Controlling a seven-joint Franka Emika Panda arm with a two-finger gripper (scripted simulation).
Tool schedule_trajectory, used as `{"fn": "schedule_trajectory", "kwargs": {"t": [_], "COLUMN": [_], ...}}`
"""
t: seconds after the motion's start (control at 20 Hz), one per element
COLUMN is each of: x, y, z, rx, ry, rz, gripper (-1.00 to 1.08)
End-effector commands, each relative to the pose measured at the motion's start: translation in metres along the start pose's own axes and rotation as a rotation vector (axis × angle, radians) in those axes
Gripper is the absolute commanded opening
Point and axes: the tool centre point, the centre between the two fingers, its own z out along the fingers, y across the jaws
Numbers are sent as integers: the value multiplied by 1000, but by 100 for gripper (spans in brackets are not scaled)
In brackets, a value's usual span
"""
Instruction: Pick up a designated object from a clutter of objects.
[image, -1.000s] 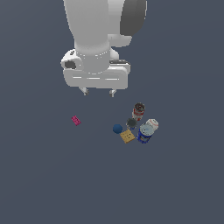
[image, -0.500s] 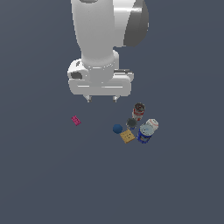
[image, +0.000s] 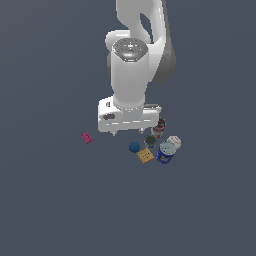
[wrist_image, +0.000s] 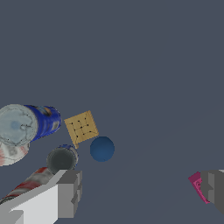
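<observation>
The pincer hangs wide open and empty, near the tan cracker block beside the blue ball.

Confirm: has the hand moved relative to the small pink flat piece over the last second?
Yes. The hand has come down and shifted toward the exterior view's right, away from the small pink flat piece and closer to the flat tan-yellow square block.
</observation>
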Motion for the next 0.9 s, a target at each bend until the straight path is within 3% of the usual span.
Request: {"fn": "schedule_trajectory", "kwargs": {"t": [0.0,0.45,0.85], "x": [5,8,4], "y": [-14,-62,-87], "z": [27,111,149], "rx": [-3,1,10], "ry": [3,16,23], "rz": [-61,-258,-350], "gripper": [100,100,100]}}
